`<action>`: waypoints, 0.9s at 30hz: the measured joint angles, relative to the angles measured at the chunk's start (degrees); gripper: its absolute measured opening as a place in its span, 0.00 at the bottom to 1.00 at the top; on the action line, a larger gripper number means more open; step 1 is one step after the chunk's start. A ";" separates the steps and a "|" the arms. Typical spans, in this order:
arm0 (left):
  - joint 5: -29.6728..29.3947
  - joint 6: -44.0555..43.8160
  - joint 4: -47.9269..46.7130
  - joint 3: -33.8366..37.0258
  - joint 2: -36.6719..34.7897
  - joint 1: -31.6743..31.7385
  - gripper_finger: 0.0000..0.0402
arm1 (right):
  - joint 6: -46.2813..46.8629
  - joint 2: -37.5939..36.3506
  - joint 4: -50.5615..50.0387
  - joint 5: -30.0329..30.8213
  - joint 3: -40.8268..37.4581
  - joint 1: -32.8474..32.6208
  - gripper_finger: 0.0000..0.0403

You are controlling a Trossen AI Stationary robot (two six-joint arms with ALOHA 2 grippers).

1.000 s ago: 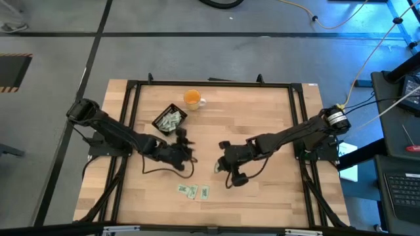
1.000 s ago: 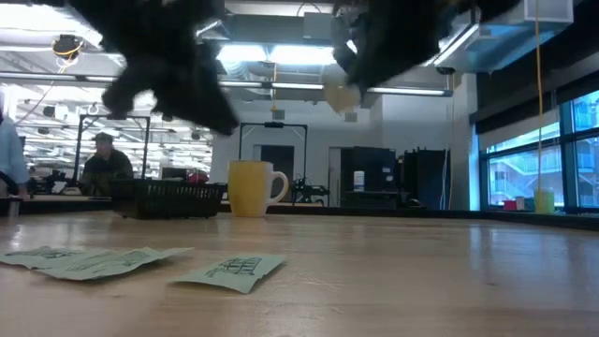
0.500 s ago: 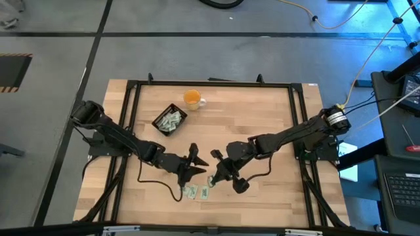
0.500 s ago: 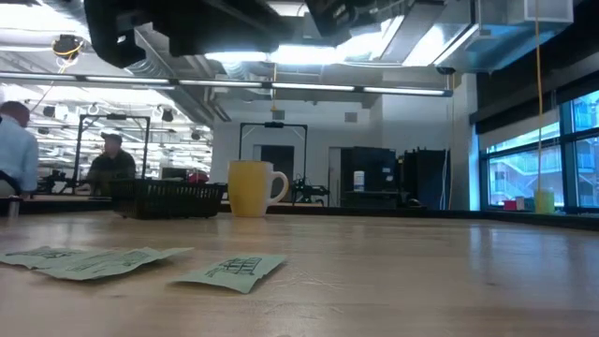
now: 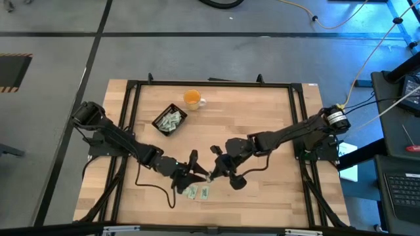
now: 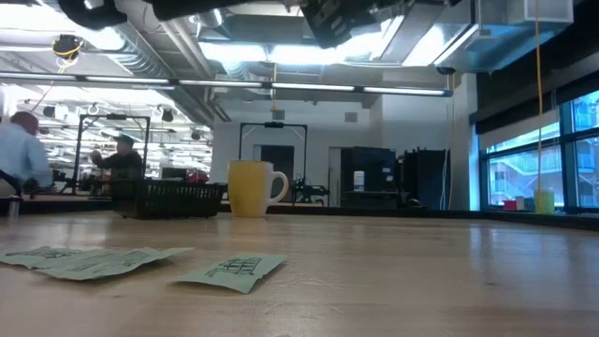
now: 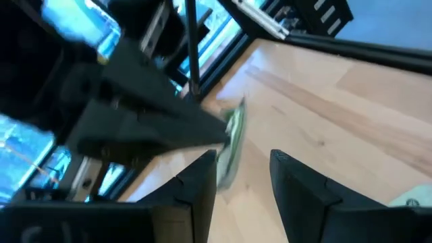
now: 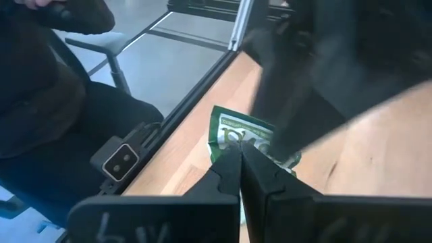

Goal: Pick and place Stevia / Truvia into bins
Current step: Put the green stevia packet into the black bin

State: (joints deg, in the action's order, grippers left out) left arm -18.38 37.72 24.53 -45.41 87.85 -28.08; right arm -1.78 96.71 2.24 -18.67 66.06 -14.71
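Observation:
A pale green Stevia sachet (image 8: 244, 131) hangs in the air over the table's near middle, with my right gripper (image 8: 239, 154) shut on it. My left gripper (image 7: 243, 158) is open. Its two fingers stand on either side of that same sachet (image 7: 233, 135), which shows edge-on there. I cannot tell whether they touch it. In the high view the two grippers (image 5: 200, 173) (image 5: 212, 172) meet tip to tip. Three more sachets (image 5: 190, 191) (image 5: 205, 192) lie flat on the wood just below them. The black tray (image 5: 159, 122) at the far left holds several sachets. My right gripper pinches the sachet by one end (image 8: 237, 143) between its two fingertips. The fingers come from the table's right, slanting down. The sachet sticks out beyond the fingertips, lifted clear of the table.
An orange cup with a white handle (image 5: 192, 99) stands beyond the tray near the far edge. A black frame (image 5: 131, 105) runs around the tabletop. In the low view, people sit in the room behind the table, and the loose sachets (image 6: 229, 270) lie in front.
My left gripper has swung from beside the tray toward the near edge and the right. It has turned and tipped up until its open fingers meet the held sachet. My right gripper has risen slightly and tipped up, and still holds the sachet.

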 joint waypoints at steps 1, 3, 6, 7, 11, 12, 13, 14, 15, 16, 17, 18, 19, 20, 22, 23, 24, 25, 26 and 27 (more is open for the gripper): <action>-0.01 0.40 0.50 0.00 0.00 -0.20 0.33 | 0.00 0.00 0.01 0.10 0.00 0.04 0.00; 0.13 1.38 1.30 0.00 0.00 -0.47 0.33 | 0.02 0.00 0.02 0.21 0.00 0.01 0.00; 0.14 1.98 1.44 0.00 0.00 -0.80 0.32 | 0.08 0.00 0.04 0.19 0.00 -0.04 0.00; 0.14 2.01 1.44 0.00 0.00 -0.78 0.32 | 0.09 0.00 0.04 0.17 0.00 -0.05 0.00; 0.07 2.05 1.47 0.00 0.00 -0.78 0.29 | -0.02 0.00 0.26 0.19 0.00 -0.01 0.00; 0.05 2.05 1.55 0.00 0.00 -0.72 0.28 | -0.02 0.00 0.47 0.19 0.00 -0.01 0.00; 0.04 2.05 1.78 0.00 0.00 -0.65 0.26 | -0.06 0.00 0.63 0.17 0.00 -0.01 0.00; 0.03 2.05 2.03 0.00 0.00 -0.54 0.25 | -0.14 0.00 0.74 0.17 0.00 -0.01 0.00; 0.12 2.06 2.30 0.00 0.00 -0.39 0.24 | -0.17 0.00 0.90 0.17 0.00 -0.01 0.00; 0.12 2.07 2.57 0.00 0.00 -0.26 0.22 | -0.17 0.00 1.00 0.17 0.00 -0.01 0.00; 0.12 2.05 2.75 0.00 0.00 -0.09 0.21 | -0.17 0.00 1.08 0.17 0.00 -0.02 0.00; 0.09 2.05 2.76 0.00 0.00 0.13 0.19 | -0.17 0.00 1.16 0.17 0.00 -0.03 0.00; 0.03 2.05 2.72 0.00 0.00 0.31 0.17 | -0.20 0.00 1.33 0.19 0.00 -0.03 0.00; 0.05 2.03 2.74 0.00 0.00 0.50 0.15 | -0.22 0.00 1.40 0.37 0.00 -0.01 0.00; 0.02 1.39 2.66 0.00 0.00 0.78 0.11 | -0.24 0.00 1.36 1.06 0.00 -0.03 0.00; 0.11 0.83 2.54 0.00 0.00 0.88 0.10 | -0.41 0.00 1.36 1.38 0.00 -0.03 0.00; 0.22 0.35 2.43 0.00 0.00 0.97 0.08 | -0.77 0.00 1.36 1.48 0.00 -0.04 0.00; 0.30 -0.13 2.29 0.02 0.00 1.05 0.06 | -1.47 -0.02 1.33 1.48 0.00 -0.05 0.00; 0.36 -0.36 2.14 0.00 0.00 1.10 0.04 | -1.74 -0.02 1.18 1.48 0.00 -0.03 0.00; 0.33 -0.42 1.95 0.00 0.00 1.12 0.03 | -1.81 -0.02 1.06 1.48 0.00 -0.03 0.00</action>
State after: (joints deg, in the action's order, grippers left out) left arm -18.04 37.30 26.48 -45.41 87.85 -26.96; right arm -3.59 96.68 3.30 -17.19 66.06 -14.74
